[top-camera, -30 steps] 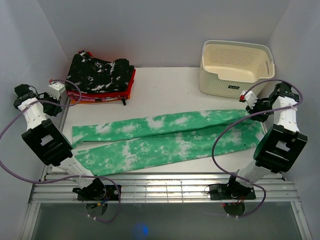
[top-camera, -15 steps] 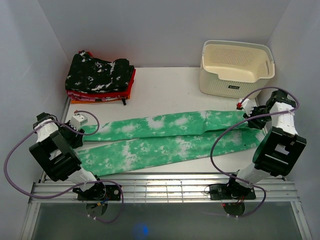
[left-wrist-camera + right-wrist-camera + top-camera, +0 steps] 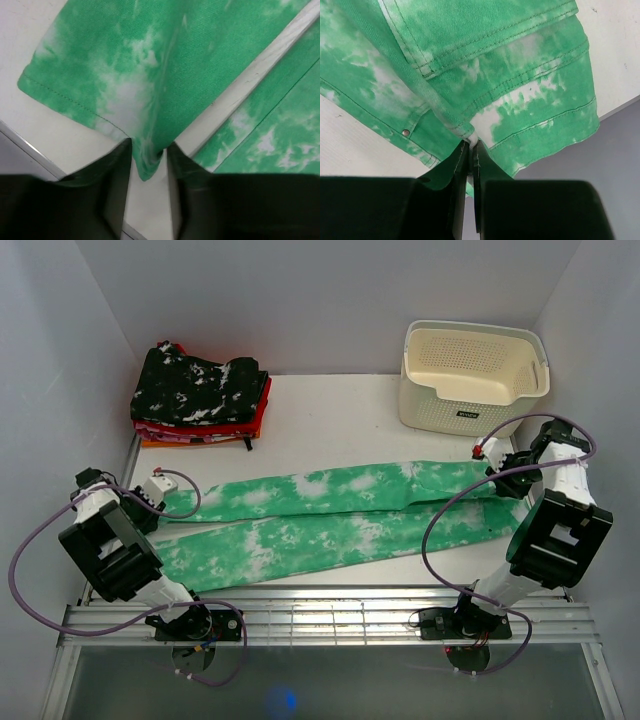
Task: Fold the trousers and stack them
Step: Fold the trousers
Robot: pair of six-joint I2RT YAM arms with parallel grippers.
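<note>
Trousers spread flat, one gripper at each end

The white tabletop (image 3: 330,430) carries the trousers (image 3: 330,515) lengthwise along its front half, legs toward the left edge and waist at the right edge. A cream basket (image 3: 460,405) stands in the back right corner and a stack of folded clothes (image 3: 200,390) in the back left, both well apart from the cloth. The right gripper (image 3: 471,150) is clamped on the waistband. The left gripper (image 3: 149,160) has its jaws apart, astride a leg hem's corner.

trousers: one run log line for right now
stage: pre-fold | trousers flat on table, unfolded | left gripper astride leg cuff, grip unclear | right gripper shut on waistband
</note>
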